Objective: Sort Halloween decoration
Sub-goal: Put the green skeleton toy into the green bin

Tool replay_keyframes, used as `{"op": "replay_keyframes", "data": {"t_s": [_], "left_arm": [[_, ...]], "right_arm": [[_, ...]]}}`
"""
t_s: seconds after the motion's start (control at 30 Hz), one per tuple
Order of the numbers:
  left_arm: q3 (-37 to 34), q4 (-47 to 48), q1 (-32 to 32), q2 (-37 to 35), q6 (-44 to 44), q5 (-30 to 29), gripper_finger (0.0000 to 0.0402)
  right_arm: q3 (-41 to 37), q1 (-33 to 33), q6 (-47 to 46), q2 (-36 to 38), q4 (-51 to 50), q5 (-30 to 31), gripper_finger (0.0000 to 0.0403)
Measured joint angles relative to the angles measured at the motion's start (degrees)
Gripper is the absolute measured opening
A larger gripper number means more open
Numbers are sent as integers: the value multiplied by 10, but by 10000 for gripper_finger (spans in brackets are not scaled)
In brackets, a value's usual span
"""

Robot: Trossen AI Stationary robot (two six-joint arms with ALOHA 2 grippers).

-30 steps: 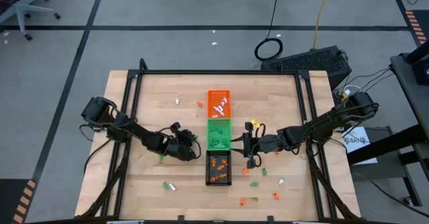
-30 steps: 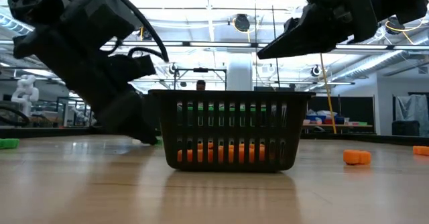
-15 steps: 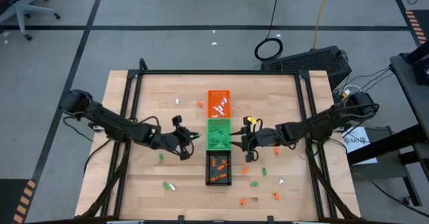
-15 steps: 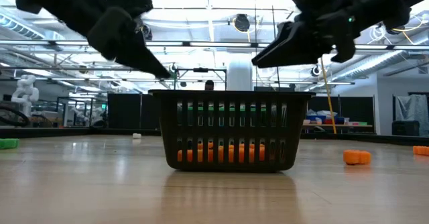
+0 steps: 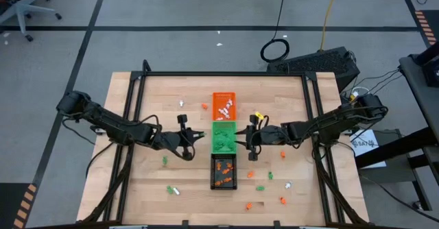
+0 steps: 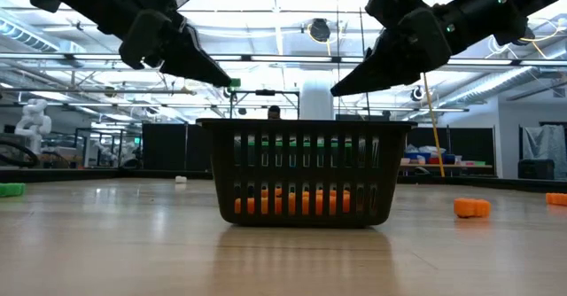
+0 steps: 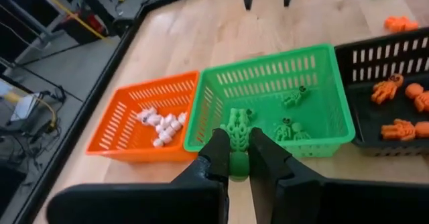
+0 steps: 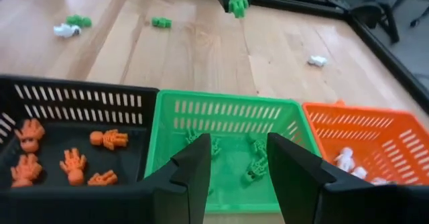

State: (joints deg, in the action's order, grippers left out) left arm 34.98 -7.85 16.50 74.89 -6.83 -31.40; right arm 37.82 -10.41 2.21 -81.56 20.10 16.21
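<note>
The left arm had lifted up and both arms had come closer to the green tray [image 5: 223,136] than a second ago. The left jaws [image 7: 239,158] hung in the air just beside the green tray's edge, clenched on a little green trinket [image 7: 238,138]. From the right wrist view, that same green trinket [image 8: 238,5] showed pinched at the tip of the far jaws.

The right jaws [image 8: 238,163] hung on the other side of the green tray, spread apart with nothing between them.

Under and ahead of the left jaws sat three trays in a row on the desk [image 5: 158,99]. The orange tray [image 7: 144,120] held small white trinkets [image 7: 163,122]. The green tray held green trinkets [image 7: 289,127]. The black tray [image 8: 64,127] held orange trinkets [image 8: 110,139].

More trinkets lay loose on the desk, away from both jaws. Some were on the left arm's side, like a green one [image 5: 164,160] and a white one [image 5: 181,103]. Others were near the right arm, like an orange one [image 5: 282,200] and a green one [image 5: 260,186].
</note>
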Motion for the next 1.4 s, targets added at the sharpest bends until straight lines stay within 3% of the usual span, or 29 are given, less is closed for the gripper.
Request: {"op": "replay_keyframes", "data": {"t_s": [0.33, 0.63, 0.87, 1.0, 1.4], "left_arm": [[1, -77, 0, 0, -66, 38, 22], [9, -78, 0, -1, -7, 52, 23], [17, -84, 0, -1, 66, 75, 23], [17, -84, 0, 0, 106, 76, 23], [16, -98, -7, 0, 110, 76, 23]], "right_arm": [[0, -18, -125, 0, -2, -1, 130], [0, -56, -139, 0, 8, 0, 130], [0, -66, -105, 0, 33, -1, 130], [0, -66, -59, 0, 77, -30, 130], [0, -66, 18, 0, 118, -44, 130]]}}
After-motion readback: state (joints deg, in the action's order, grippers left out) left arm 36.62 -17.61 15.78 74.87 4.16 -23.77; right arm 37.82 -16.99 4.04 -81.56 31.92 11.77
